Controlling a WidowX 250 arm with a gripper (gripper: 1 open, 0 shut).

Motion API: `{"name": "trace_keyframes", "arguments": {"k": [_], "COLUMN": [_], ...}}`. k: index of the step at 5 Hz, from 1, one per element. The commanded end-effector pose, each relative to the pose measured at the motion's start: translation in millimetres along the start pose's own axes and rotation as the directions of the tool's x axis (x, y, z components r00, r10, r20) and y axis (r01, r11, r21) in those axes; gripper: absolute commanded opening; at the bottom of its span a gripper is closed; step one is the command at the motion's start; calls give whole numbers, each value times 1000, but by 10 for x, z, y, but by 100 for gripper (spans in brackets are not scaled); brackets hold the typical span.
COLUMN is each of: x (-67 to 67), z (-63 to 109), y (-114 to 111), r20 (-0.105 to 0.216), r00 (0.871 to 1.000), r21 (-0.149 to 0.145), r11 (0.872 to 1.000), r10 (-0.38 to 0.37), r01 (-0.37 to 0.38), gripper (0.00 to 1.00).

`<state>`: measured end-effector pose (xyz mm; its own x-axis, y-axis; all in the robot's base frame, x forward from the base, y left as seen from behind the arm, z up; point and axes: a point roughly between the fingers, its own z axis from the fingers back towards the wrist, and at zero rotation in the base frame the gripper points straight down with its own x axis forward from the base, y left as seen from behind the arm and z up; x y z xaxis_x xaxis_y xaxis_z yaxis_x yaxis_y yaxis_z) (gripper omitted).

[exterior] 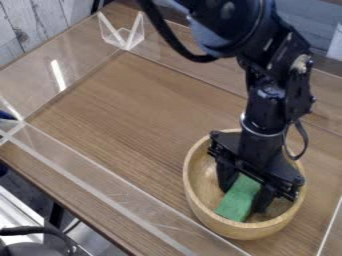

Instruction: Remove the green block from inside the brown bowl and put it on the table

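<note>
The brown bowl sits on the table near the front right corner. The green block lies flat inside it, its near end pointing toward the front rim. My gripper points straight down into the bowl. Its black fingers stand on either side of the block's far half with the jaws still apart. Whether the pads touch the block's sides I cannot tell. The far end of the block is hidden behind the gripper body.
Low clear acrylic walls edge the tabletop along the front and left. A small clear acrylic stand sits at the back left corner. The arm rises above the bowl toward the upper middle of the view.
</note>
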<state>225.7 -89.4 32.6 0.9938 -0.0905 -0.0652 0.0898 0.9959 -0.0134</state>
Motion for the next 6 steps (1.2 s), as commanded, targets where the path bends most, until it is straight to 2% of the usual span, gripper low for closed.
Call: {"name": "trace_keyframes", "arguments": {"k": [1,3,4,5,6], "x": [50,39,37,33,101], "z": [123,281,419,627,834], "y": [-13,17,66,195,529], "r20": [36,53,77,112,149], "r00": [999,999,997,994,984], "r21": [-14,-25,-31,-34,-33], "r11": [1000,1000,1000,999,995], "r10": [-1,-4,-2,22,94], "r01": [1,5,4,-18,-91], "gripper": [0,0,0,0,0]}}
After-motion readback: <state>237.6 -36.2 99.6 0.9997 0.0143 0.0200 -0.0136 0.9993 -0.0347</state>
